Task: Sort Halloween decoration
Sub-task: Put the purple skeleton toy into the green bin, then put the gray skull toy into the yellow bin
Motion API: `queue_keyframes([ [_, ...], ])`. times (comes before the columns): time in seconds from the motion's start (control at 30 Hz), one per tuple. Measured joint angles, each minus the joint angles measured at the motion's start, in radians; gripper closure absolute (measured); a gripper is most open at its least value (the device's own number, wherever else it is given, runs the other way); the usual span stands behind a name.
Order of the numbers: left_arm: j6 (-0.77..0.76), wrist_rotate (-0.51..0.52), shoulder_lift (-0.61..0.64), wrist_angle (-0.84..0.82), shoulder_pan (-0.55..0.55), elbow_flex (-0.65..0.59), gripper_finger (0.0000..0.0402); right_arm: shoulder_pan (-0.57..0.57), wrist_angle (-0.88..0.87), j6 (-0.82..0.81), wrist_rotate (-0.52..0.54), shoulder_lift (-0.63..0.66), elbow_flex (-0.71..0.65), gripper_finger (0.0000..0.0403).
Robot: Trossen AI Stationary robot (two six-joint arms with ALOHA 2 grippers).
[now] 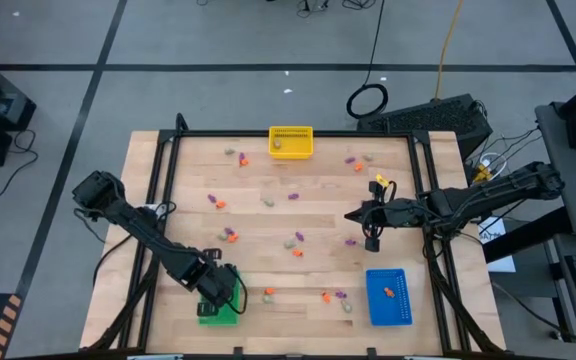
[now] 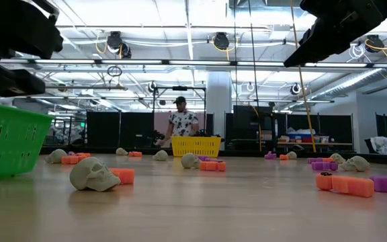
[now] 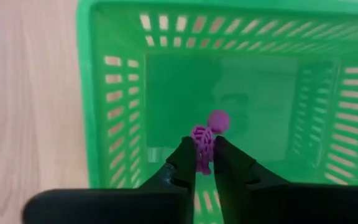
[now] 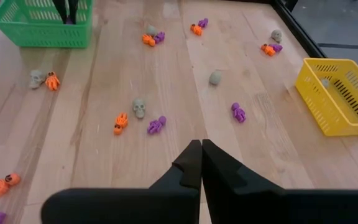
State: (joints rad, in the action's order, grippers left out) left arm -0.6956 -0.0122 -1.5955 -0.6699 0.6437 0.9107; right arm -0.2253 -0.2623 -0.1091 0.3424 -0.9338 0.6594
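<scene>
Green bin interior: wrist-only purple skeleton between tool.

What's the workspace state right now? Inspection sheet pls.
Surface: wooden table, black-framed.
Job's things: orange, purple and grey skull trinkets scattered across the table; green bin near left, blue bin near right holding an orange piece, yellow bin at the far edge.
Clutter: nothing seen.
Hands: left hand over the green bin, fingers around a purple skeleton; right hand shut, empty, above mid-table.
Cables: coiled black cable and yellow cable on the floor.
Surroundings: person standing beyond the table.
</scene>
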Motion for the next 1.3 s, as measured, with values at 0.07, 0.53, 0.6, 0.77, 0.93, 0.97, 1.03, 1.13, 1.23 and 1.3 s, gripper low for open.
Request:
queue_keyframes([
  [0.07, 0.0, -0.013, 0.0, -0.011, 0.0, 0.009, 0.0339, 0.0, 0.0, -0.002, -0.001, 0.0, 0.0, 0.0403],
  [0.53, 0.102, 0.005, 0.092, -0.151, -0.009, 0.106, 0.0282, 0.0, 0.012, -0.04, -0.033, -0.052, 0.0, 0.0366],
  [0.6, 0.12, 0.009, 0.119, -0.135, -0.008, 0.106, 0.0285, 0.0, 0.03, -0.04, -0.033, -0.077, 0.0, 0.0355],
  [0.77, 0.217, 0.077, 0.2, -0.019, -0.016, 0.106, 0.0332, 0.0, 0.091, -0.041, -0.034, -0.153, 0.0, 0.0331],
  [0.93, 0.346, 0.159, 0.224, 0.099, -0.067, 0.099, 0.0394, 0.0, 0.196, -0.068, -0.034, -0.251, 0.0, 0.0311],
  [0.97, 0.373, 0.161, 0.224, 0.134, -0.084, 0.088, 0.0397, 0.0, 0.218, -0.079, -0.034, -0.272, 0.0, 0.0306],
  [1.03, 0.427, 0.148, 0.223, 0.223, -0.117, 0.048, 0.0396, 0.0, 0.258, -0.097, -0.034, -0.315, 0.0, 0.0296],
  [1.13, 0.493, 0.076, 0.223, 0.414, -0.185, -0.038, 0.04, 0.0, 0.312, -0.113, -0.034, -0.378, 0.0, 0.0276],
  [1.23, 0.528, 0.022, 0.222, 0.592, -0.251, -0.129, 0.04, 0.0, 0.376, -0.115, -0.034, -0.44, 0.0, 0.0253],
  [1.3, 0.549, 0.013, 0.222, 0.69, -0.286, -0.181, 0.04, 0.0, 0.431, -0.115, -0.037, -0.48, 0.0, 0.0237],
])
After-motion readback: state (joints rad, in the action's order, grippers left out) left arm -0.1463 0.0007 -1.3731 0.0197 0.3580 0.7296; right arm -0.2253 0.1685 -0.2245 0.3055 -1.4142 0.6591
